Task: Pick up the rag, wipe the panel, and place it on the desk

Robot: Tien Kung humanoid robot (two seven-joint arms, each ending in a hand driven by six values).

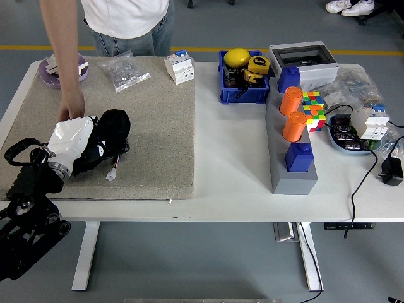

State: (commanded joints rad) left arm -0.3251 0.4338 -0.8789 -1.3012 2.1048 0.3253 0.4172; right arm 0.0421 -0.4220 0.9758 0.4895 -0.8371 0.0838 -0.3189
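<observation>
My left hand (95, 140), white-backed with black fingers, lies on the beige mat (158, 126) at the left. It is shut on a bunched black rag (115, 122). The rag presses on a dark panel (122, 149), which is mostly hidden under the hand and rag. A white connector on thin wires (112, 173) sticks out below the panel. A person's hand (71, 108) reaches down from the far side and rests by the panel's left end, touching my hand's white shell. My right hand is out of view.
On the mat's far edge lie a plastic bag of parts (126, 71), a breaker block (179, 66) and a purple dish (63, 66). To the right are a blue bin (243, 79), a grey stand with orange cylinders (291, 126), a colour cube (313, 107) and cables.
</observation>
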